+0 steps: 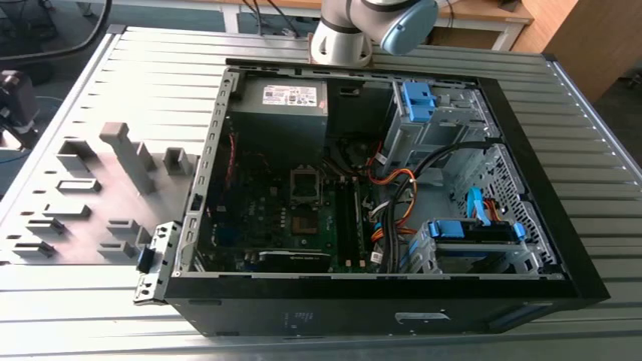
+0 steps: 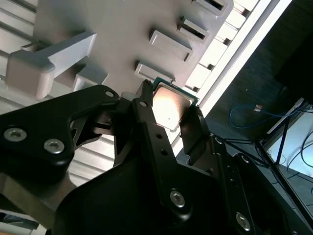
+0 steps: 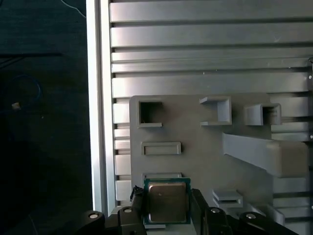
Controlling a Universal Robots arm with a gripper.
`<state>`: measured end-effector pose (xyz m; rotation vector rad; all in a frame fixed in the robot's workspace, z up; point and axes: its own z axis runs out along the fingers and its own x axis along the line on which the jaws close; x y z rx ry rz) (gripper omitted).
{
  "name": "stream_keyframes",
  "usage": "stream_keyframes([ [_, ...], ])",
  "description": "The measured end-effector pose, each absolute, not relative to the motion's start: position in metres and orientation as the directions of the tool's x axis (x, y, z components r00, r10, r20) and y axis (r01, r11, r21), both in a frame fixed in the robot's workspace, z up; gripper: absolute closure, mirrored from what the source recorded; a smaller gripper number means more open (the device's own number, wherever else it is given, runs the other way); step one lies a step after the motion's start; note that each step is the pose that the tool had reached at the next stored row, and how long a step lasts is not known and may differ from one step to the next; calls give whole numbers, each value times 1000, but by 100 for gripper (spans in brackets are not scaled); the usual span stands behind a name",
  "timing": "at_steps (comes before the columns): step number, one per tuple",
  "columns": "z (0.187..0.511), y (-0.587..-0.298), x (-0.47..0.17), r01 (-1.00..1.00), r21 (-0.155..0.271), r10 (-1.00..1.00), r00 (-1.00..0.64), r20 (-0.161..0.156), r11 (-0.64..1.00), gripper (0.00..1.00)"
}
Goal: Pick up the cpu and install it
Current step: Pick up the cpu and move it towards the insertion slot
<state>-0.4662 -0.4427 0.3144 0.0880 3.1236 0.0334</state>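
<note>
We see the gripper [image 3: 168, 208] with its fingers [image 3: 138, 204] clamped on opposite edges of the cpu [image 3: 167, 201], holding it over the grey holder plate [image 3: 195, 132] and its recessed pockets in both wrist views. In the exterior view, the open PC case [image 1: 524, 150] holds a motherboard [image 1: 263, 218], black memory sticks [image 1: 346, 218] and a power supply [image 1: 286, 101].

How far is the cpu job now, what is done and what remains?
Done: the pick, it seems; the gripper is shut on the cpu, gripping two opposite edges. In hand: the cpu is held over the grey holder plate in both wrist views. Left: the install; the cpu is not yet in the case.
</note>
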Motion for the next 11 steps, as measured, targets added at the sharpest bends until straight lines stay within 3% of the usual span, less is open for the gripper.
stream_keyframes([
  [11, 360, -443, -466, 56, 22, 56, -998, -16, 998, 53],
])
